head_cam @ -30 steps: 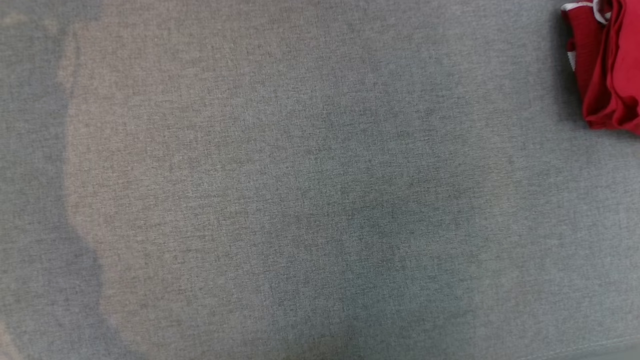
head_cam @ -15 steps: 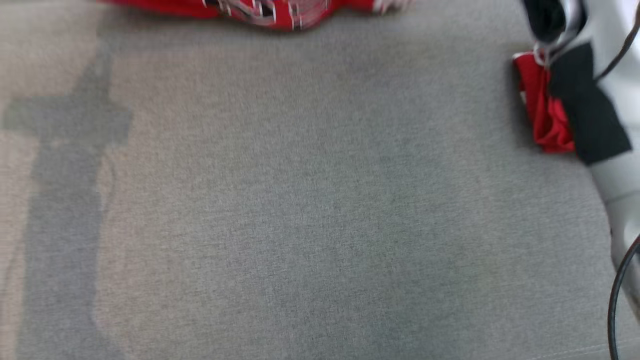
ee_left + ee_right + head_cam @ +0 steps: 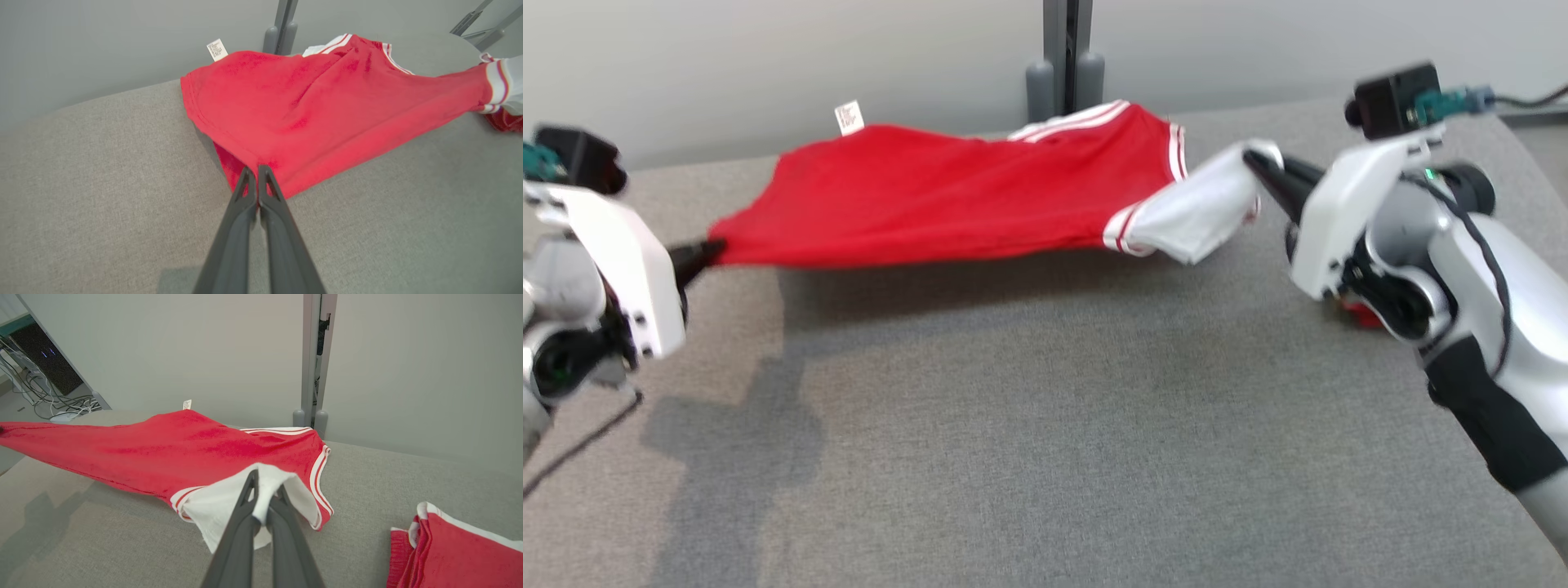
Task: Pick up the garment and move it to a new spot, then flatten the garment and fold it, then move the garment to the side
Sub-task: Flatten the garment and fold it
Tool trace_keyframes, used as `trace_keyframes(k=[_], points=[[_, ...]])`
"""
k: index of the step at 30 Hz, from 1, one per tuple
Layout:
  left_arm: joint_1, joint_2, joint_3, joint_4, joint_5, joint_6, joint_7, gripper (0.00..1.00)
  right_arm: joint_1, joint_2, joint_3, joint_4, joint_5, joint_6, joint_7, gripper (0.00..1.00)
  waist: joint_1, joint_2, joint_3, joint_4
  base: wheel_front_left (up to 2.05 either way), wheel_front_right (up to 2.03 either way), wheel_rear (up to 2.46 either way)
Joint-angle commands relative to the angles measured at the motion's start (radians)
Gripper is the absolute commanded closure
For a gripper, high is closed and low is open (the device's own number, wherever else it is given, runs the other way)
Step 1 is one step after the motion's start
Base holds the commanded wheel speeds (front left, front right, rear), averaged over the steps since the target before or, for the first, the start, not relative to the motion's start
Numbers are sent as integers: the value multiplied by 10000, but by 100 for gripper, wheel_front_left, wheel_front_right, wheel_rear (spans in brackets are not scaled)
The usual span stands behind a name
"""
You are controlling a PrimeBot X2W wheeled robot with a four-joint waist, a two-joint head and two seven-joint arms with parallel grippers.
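View lifts: my L gripper [image 3: 698,251] & R gripper [image 3: 1255,163] pinch red white-trimmed jersey [image 3: 947,196] taut over grey fabric tabletop [image 3: 1045,457]; flattening next.

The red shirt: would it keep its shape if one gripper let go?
Probably not: the red shirt drapes between the left gripper and right gripper, so it looks floppy. Likely light too, held by pinched corners.

Red garment [image 3: 947,196] pulled taut over the grey table [image 3: 1045,441], left end effector [image 3: 698,251] pinching its red corner, right end effector [image 3: 1258,166] clamped on its white end.
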Motion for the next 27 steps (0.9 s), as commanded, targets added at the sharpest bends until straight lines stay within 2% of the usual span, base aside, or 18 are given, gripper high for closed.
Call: trace_keyframes(k=[1,6,9,13,19,27], points=[[165,55,-38,-35,-80,-1,25,100,145,-113,3,-108,74,-2,72,100,0,0,-312,89,0,0,0],[1058,489,-260,-1402,-372,246,343,100,1707,-1393,308,-1995,507,-2,1142,100,0,0,-691,257,0,0,0],[1633,859,-400,-2300,-626,527,541,100,2689,-2003,69,-3081,618,0,1768,100,0,0,-828,322,0,0,0],[2380,1399,-582,-3512,-888,935,722,100,4062,-2539,-729,-4403,558,-2,2620,100,0,0,-930,374,0,0,0],[3252,2220,-925,-5253,-1158,1455,1029,100,6271,-2686,-2386,-6327,-30,0,4164,100,0,0,-948,510,0,0,0],[3680,2752,-1057,-6459,-1337,1901,1228,100,8514,-1716,-4288,-8939,-1148,0,6276,100,0,0,-885,638,0,0,0]])
